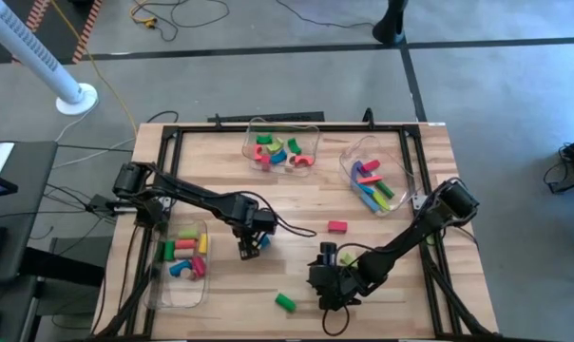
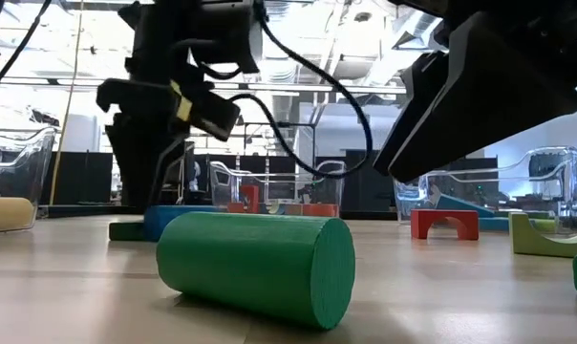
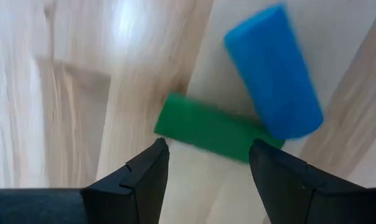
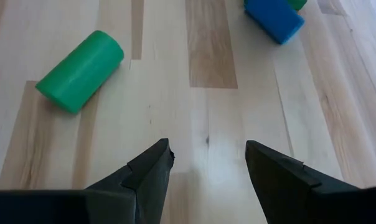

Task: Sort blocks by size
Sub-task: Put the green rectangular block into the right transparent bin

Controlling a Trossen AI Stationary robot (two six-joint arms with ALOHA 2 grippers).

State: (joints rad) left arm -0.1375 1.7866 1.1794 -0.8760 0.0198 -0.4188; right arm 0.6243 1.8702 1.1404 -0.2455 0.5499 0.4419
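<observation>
We hang our left claw (image 3: pixel 206 171), jaws wide and empty, just above a flat green block (image 3: pixel 206 130) with a blue cylinder (image 3: pixel 274 71) touching it, mid-tabletop (image 1: pixel 382 237). Our right claw (image 4: pixel 206 168), equally wide and empty, hovers over bare wood near a green cylinder (image 1: pixel 285 302) at the front. Three clear bins (image 1: pixel 406 161) already hold blocks; a red block (image 1: pixel 337 226) lies loose. We judge a pickup is in hand: next, lower squarely and close on the green block without nudging its blue neighbour.
</observation>
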